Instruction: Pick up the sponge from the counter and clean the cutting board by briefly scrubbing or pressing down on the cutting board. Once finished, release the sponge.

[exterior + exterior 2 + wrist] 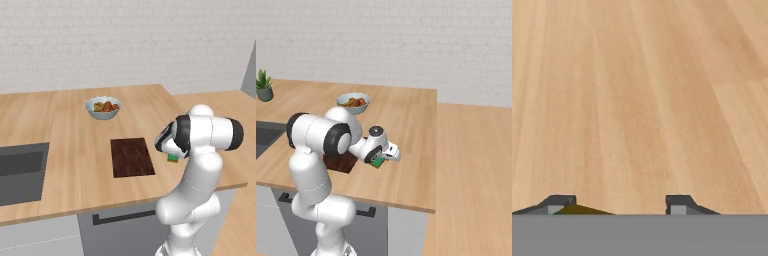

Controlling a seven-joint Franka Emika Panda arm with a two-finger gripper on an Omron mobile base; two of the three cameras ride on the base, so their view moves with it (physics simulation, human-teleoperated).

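End effector [381, 161] is open at the sponge [376, 162] on the tabletop [75, 150]; grasping step; next, line up and close the fingers on the sponge.

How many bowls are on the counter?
1. The bowl of food sits near the back of the counter, behind the cutting board. The arm hides a little counter, so something might be behind it.

Counter [75, 150] open around cutting board [131, 157]; bowl [102, 108] behind.
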